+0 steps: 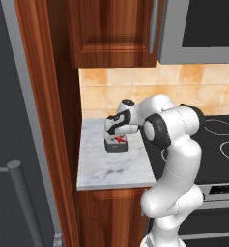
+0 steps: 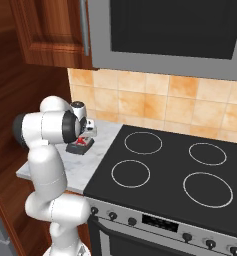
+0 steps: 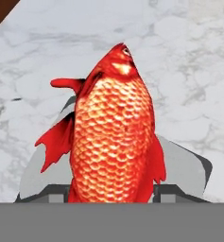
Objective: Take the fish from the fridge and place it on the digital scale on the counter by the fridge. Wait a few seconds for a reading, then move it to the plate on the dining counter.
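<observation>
Claw (image 1: 118, 138) hangs low over the digital scale (image 1: 116, 146) on the short marble tabletop (image 1: 111, 166), its fingers standing on either side of the fish (image 1: 119, 140); whether they grasp the fish or stand just off it cannot be told. The red-orange fish lies on the scale's light grey top (image 3: 184, 170), head pointing away from the hand camera. The scale sits near the black stovetop (image 2: 175, 175), with tan tiles (image 2: 155, 105) behind. A wood cabinet (image 1: 113, 31) hangs above, beside a steel microwave (image 2: 170, 35).
</observation>
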Available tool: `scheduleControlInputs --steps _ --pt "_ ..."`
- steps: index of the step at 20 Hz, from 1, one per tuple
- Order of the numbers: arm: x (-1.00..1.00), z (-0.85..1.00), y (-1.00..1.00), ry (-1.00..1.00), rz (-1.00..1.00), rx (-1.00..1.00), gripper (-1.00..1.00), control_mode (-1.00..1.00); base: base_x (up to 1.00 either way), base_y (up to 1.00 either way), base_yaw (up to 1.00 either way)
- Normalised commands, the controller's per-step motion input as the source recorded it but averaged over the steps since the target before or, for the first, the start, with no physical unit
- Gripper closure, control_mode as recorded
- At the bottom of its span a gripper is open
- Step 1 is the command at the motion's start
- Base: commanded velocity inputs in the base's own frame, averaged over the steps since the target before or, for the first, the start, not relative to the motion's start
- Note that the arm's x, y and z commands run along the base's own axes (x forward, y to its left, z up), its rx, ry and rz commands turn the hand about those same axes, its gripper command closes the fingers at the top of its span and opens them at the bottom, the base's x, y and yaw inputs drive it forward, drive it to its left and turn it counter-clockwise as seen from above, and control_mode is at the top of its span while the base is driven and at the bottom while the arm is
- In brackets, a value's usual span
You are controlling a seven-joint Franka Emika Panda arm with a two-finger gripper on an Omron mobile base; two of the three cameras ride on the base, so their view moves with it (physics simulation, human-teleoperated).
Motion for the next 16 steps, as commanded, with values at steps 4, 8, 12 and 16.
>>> scheduleControlInputs --steps 4,8,12,16 --pt "0.00 0.00 0.00 0.00 0.00 0.00 1.00 -1.00 0.00 0.00 0.00" --pt "-0.09 0.00 -0.04 0.02 0.00 0.00 1.00 -1.00 0.00 0.00 0.00" --pt "-0.92 0.23 -0.17 0.00 0.02 0.00 1.00 -1.00 0.00 0.00 0.00" --pt "-1.00 0.55 -0.43 0.00 0.00 0.00 1.00 -1.00 0.00 0.00 0.00"
